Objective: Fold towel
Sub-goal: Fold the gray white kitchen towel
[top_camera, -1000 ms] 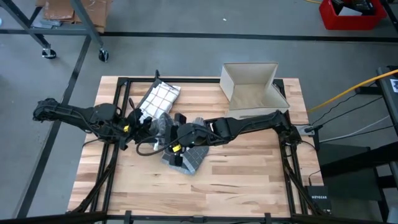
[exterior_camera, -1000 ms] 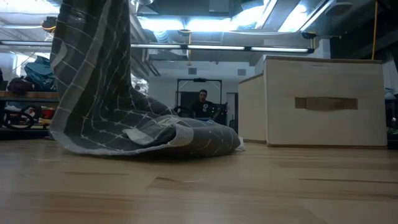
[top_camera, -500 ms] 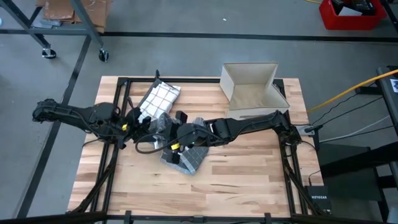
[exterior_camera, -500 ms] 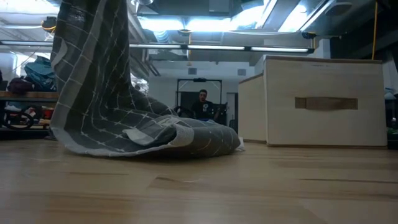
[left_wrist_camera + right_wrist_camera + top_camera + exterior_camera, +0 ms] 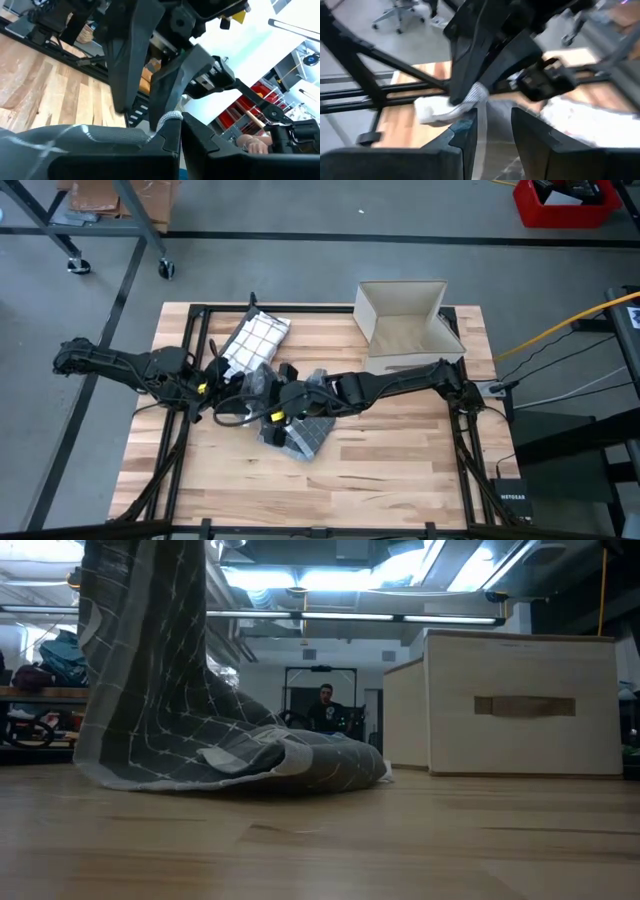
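- Left claw [image 5: 222, 377] is clenched on the towel [image 5: 262, 340]; its own wrist view shows the two fingers [image 5: 165, 145] pressed together with a corded towel edge pinched between them.
- Right claw [image 5: 268, 412] sits just beside the left one, over the grey part of the towel. In its wrist view the fingers [image 5: 467, 135] stand apart with a strip of cloth running between them; whether they truly grip it I cannot tell, though it looks like a loose hold.
- Towel lies near the middle of the tabletop [image 5: 400, 460], slightly toward the left arm. One pale checked part spreads toward the far edge, and a dark grey checked part is bunched under the right claw.
- From the low view, one side of the towel [image 5: 150, 660] is lifted high, hanging like a curtain, while the rest lies crumpled on the wood.
- A box [image 5: 405, 320] stands at the far right corner of the tabletop, well apart from the cloth.
- Key relation: both claws meet at nearly the same spot on the towel, with the arms coming in from opposite sides. The lifted edge hangs below the left claw, and the slack heap lies toward the right arm.
- My judgement: the fold is at an early stage. The next move likely depends on the two claws parting along the held edge, so the cloth spreads flat before it is laid over itself.
- Risk: with the claws so close together, the cloth could stay bunched or slip from the looser right hold.
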